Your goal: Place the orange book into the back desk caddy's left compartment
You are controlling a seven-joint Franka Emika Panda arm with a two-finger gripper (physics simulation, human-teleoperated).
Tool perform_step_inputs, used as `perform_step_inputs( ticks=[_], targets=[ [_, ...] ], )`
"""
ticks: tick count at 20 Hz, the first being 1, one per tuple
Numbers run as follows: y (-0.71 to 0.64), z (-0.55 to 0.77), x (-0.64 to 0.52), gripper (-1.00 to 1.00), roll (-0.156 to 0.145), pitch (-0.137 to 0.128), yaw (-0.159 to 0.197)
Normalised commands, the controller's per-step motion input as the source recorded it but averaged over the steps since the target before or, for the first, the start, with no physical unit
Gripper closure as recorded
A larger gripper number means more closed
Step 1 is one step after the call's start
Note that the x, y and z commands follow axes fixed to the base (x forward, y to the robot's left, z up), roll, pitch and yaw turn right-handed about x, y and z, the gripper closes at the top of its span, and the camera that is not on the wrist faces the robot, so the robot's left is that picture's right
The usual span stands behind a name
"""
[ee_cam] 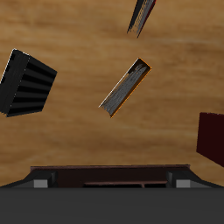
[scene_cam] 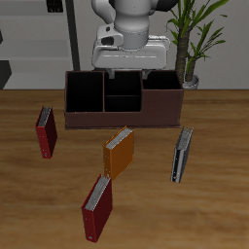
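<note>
The orange book [scene_cam: 119, 153] stands on its edge on the wooden table, in front of the back desk caddy [scene_cam: 124, 118], with bare table between them. In the wrist view the orange book [ee_cam: 125, 86] is slanted mid-frame, its pale page edge showing. The caddy is a long dark brown box; its left compartment [scene_cam: 86, 93] is the tall black-lined end section and holds nothing. My gripper [scene_cam: 126, 66] hangs above the caddy's back wall, far from the book. Its fingertips [ee_cam: 39, 182] stand wide apart with nothing between them.
A dark red book [scene_cam: 46, 131] lies beside the caddy's end, and another [scene_cam: 97, 207] lies near the table's front edge. A grey-blue book [scene_cam: 182, 154] lies beside the orange one. A potted plant [scene_cam: 195, 39] stands behind the caddy. A dark ribbed object [ee_cam: 24, 83] shows in the wrist view.
</note>
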Motion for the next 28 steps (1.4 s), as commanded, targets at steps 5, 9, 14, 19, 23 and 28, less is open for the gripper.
perform_step_inputs(
  ticks=[5,9,14,19,23,28],
  targets=[
    [0.01,0.08,0.2,-1.0,0.006,-0.06,-0.085],
    [-0.1,-0.09,0.23,-1.0,0.002,-0.004,-0.033],
    [-0.23,-0.14,0.31,-1.0,-0.001,-0.009,-0.103],
    [-0.22,-0.27,0.32,-1.0,-0.037,-0.036,-0.108],
    [-0.07,-0.16,0.16,-1.0,-0.006,-0.033,-0.069],
    [0.06,-0.37,0.2,-1.0,0.001,0.011,-0.051]
  ],
)
